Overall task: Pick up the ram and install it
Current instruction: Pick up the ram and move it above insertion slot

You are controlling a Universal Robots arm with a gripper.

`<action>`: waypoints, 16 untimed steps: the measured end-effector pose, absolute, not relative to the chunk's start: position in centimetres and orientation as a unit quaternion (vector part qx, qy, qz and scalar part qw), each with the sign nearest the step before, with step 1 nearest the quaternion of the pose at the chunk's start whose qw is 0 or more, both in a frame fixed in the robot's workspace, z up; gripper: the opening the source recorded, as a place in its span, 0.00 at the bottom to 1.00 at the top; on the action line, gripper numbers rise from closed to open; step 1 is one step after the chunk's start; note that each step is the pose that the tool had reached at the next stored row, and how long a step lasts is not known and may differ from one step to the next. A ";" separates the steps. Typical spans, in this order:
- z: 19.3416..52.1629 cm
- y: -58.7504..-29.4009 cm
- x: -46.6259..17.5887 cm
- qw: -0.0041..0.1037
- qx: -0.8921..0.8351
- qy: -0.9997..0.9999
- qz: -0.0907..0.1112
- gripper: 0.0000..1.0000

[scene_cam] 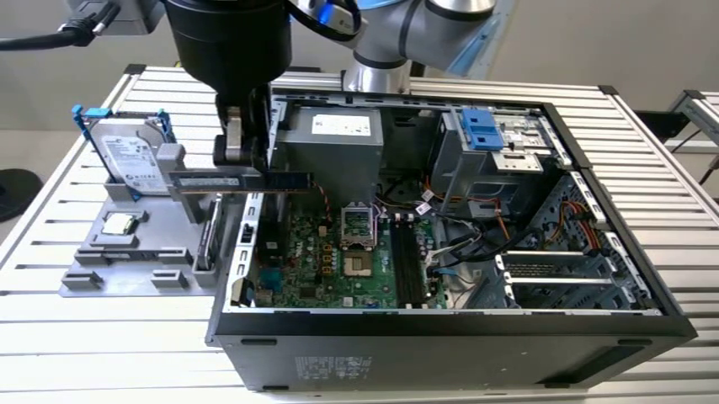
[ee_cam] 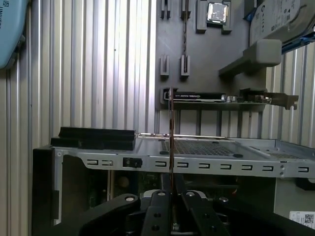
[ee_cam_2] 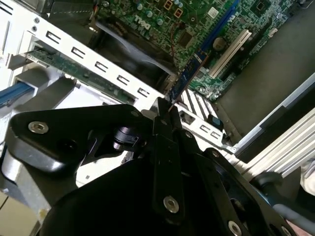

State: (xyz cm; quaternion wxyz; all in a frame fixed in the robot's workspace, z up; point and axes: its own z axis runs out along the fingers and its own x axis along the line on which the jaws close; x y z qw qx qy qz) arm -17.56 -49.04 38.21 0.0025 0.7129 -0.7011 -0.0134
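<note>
As fingers (scene_cam: 234,145) pinch the ram (scene_cam: 200,180) mid-length, it hangs level over the PC case (scene_cam: 450,337) wall, btw parts tray (scene_cam: 124,273) & motherboard (scene_cam: 326,269), well in from counter (scene_cam: 113,353) edges.

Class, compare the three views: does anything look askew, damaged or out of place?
Nothing stands out. The claw grips the ram level above the open case wall; the hard drive and processor sit in their grey holder.

The slatted metal table (scene_cam: 101,345) bears an open computer case (scene_cam: 450,353) and grey holder (scene_cam: 126,276).
</note>
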 end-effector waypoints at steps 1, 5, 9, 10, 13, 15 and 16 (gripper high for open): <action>38.2 -49.0 -17.4 0.002 0.713 -0.701 -0.013 0.00; 38.2 -49.0 -16.8 0.003 0.713 -0.701 -0.013 0.00; 38.2 -49.0 -16.2 0.003 0.713 -0.701 -0.013 0.00; 38.2 -49.0 -16.1 0.003 0.713 -0.701 -0.013 0.00; 38.2 -49.0 -15.7 0.003 0.713 -0.701 -0.013 0.00; 38.2 -49.0 -15.4 0.002 0.713 -0.701 -0.013 0.00; 38.2 -49.0 -15.2 0.003 0.713 -0.701 -0.013 0.00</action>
